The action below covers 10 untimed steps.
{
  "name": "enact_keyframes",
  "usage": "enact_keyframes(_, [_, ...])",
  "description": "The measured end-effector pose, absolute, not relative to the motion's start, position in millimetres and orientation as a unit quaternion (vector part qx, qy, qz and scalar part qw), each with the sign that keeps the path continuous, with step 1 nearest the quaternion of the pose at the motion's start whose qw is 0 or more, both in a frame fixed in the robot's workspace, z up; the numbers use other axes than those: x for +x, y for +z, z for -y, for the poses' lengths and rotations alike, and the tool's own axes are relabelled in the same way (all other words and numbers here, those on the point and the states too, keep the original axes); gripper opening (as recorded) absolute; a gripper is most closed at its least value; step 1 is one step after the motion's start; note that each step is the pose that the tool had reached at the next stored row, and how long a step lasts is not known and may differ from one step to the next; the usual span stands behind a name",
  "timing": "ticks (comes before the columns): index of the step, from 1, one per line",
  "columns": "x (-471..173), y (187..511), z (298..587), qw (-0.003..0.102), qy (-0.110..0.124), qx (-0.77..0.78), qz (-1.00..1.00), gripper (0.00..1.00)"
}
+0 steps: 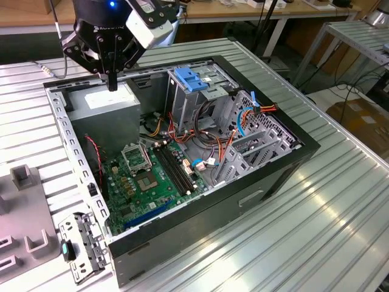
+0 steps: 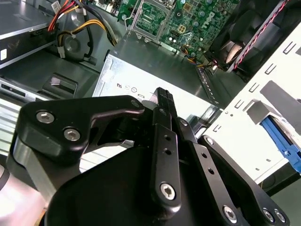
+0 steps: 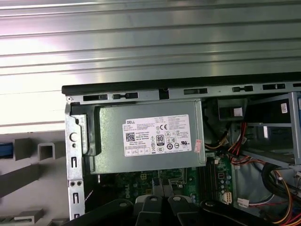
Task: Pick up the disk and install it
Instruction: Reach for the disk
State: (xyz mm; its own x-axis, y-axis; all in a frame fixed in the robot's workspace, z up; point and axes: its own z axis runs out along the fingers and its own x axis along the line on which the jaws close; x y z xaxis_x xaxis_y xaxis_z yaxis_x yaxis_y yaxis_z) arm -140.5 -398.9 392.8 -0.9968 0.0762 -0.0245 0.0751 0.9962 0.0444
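Hand (image 1: 112,83) hangs over the power supply (image 1: 106,102) inside the open computer case (image 1: 243,201) on the bench (image 1: 340,207). Its fingers are pinched together on nothing. The disk (image 2: 282,141), a bright blue edge in the second wrist view, lies beyond the case wall, apart from the hand. By my judgement it is not picked up, and the install is all to do.

The gripper (image 1: 112,84) is matte black, its angular linkage bars pinned with silver screws (image 2: 168,190). A white camera block (image 1: 146,27) and a blue light (image 1: 111,5) mark the wrist.
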Motion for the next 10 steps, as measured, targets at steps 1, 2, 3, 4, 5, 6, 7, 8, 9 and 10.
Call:
enact_keyframes(1, [-140.7,392.8,398.9,0.013,0.022,0.038,-0.999,0.11])
enact_keyframes(2, [-141.3,392.8,398.9,0.013,0.022,0.038,-0.999,0.11])
enact_keyframes(3, [-141.5,392.8,398.9,0.013,0.022,0.038,-0.999,0.11])
enact_keyframes(4, [-141.7,392.8,398.9,0.013,0.022,0.038,-0.999,0.11])
enact_keyframes(5, [-142.0,392.7,398.9,0.013,0.022,0.038,-0.999,0.11])
enact_keyframes(6, [-142.1,392.7,398.9,0.013,0.022,0.038,-0.999,0.11])
enact_keyframes(7, [-142.5,392.7,398.9,0.013,0.022,0.038,-0.999,0.11])
enact_keyframes(8, [-142.7,392.7,398.9,0.013,0.022,0.038,-0.999,0.11])
enact_keyframes(9, [-142.8,392.7,398.9,0.013,0.022,0.038,-0.999,0.11])
enact_keyframes(10, [-143.1,392.7,398.9,0.013,0.022,0.038,-0.999,0.11])
